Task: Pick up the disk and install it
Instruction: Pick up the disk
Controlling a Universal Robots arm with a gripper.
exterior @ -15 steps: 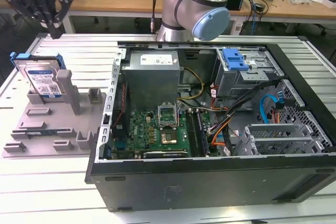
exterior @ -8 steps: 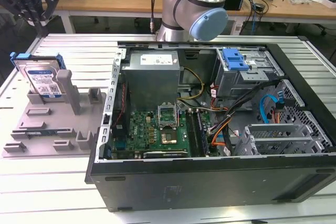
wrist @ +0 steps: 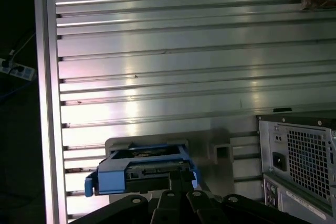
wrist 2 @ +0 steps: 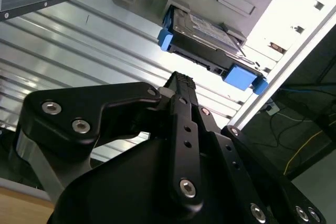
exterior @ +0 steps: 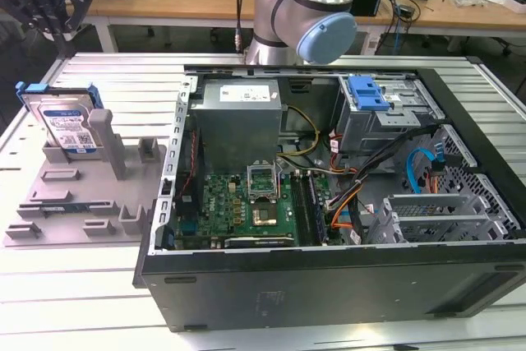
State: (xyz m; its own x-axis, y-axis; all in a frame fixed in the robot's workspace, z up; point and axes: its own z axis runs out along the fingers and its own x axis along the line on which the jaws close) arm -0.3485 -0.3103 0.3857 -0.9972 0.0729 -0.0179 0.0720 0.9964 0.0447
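The disk (exterior: pixel 67 125) stands on edge in a slot of the grey holder (exterior: pixel 82 195) at the exterior view's left, silver with a blue-and-white label and a blue carrier frame. My gripper (exterior: pixel 51 22) hangs above it, apart from it, shut and empty. In the second wrist view the black fingertips (wrist 2: pixel 181 81) meet just short of the disk (wrist 2: pixel 205 38). In the first wrist view the disk (wrist: pixel 142 174) sits right beyond the gripper (wrist: pixel 178 178).
An open computer case (exterior: pixel 329 203) lies on the ribbed aluminium table (exterior: pixel 99 302), to the right of the holder in the exterior view. Inside are a motherboard (exterior: pixel 246 203), a power supply (exterior: pixel 238 121) and a drive bay with a blue latch (exterior: pixel 366 92). The arm's base (exterior: pixel 304 14) stands behind.
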